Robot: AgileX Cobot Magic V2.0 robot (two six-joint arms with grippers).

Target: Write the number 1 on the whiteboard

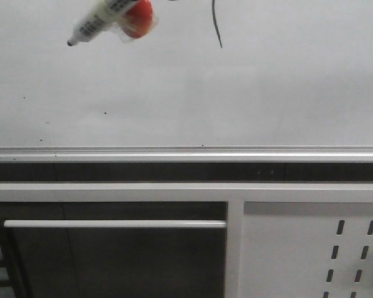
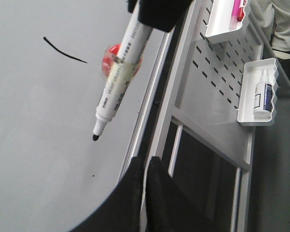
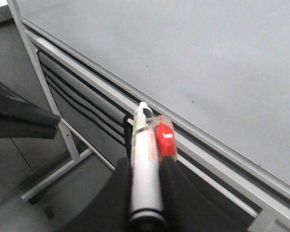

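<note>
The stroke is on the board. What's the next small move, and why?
Probably have the right gripper lift the marker clear of the whiteboard: the number 1 looks finished, and the marker tip sits well aside of it.

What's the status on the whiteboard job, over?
Right end effector shut on marker. Left end effector shut, empty. number 1 drawn on whiteboard, marker tip off to its left. Nothing blocking the board.
</note>
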